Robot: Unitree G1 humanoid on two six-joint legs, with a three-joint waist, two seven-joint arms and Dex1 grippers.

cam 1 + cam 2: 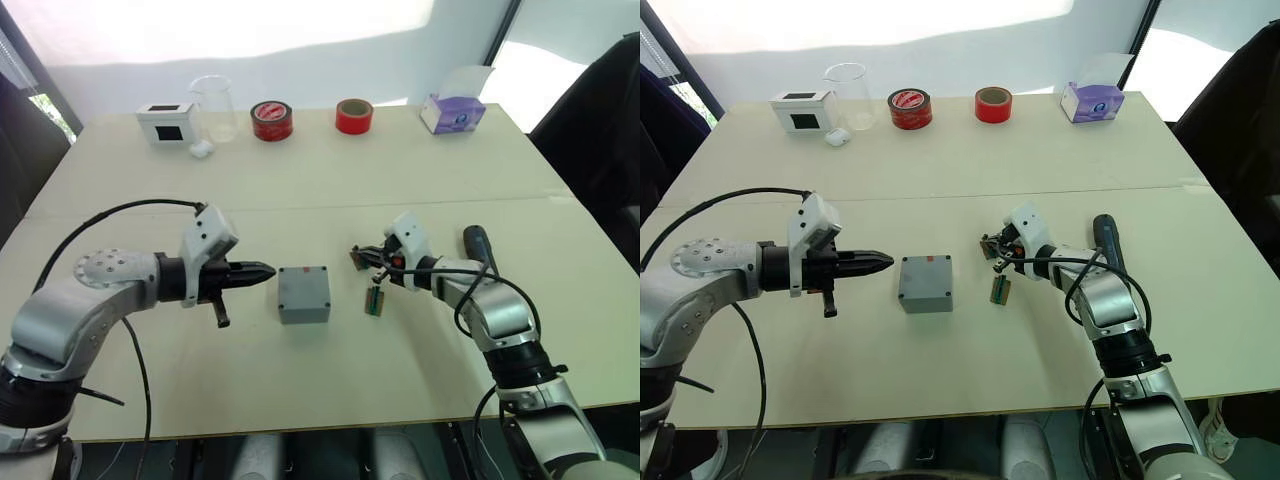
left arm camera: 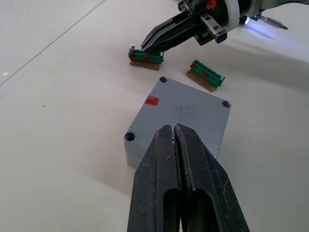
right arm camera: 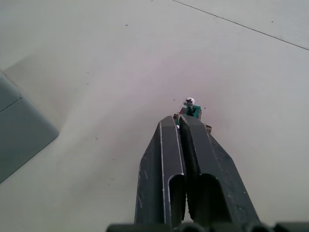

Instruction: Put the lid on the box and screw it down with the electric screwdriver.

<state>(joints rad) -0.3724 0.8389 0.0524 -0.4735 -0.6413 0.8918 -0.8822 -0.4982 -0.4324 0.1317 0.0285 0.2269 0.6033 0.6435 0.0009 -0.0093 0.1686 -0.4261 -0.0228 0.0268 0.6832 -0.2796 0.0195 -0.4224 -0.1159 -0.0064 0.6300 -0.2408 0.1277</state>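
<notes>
The grey box point(image 1: 304, 293) sits mid-table, its flat top face point(image 2: 186, 113) showing corner screw holes and a small red mark. I cannot tell the lid apart from it. My left gripper point(image 1: 262, 271) is shut and empty, pointing at the box's left side a little short of it. My right gripper point(image 1: 366, 258) is shut, its tips against a small green-and-brown strip point(image 2: 145, 58) carrying a screw point(image 3: 189, 102). A second green strip point(image 1: 374, 300) lies near the box's right side. The dark blue electric screwdriver point(image 1: 478, 243) lies behind my right forearm, its tip lit point(image 2: 258, 19).
Along the far edge stand a white box with a black window point(image 1: 167, 122), a glass beaker point(image 1: 215, 105), two red tape rolls point(image 1: 271, 120) point(image 1: 354, 115) and a purple tissue box point(image 1: 452, 110). A small white object point(image 1: 201, 149) lies by the beaker.
</notes>
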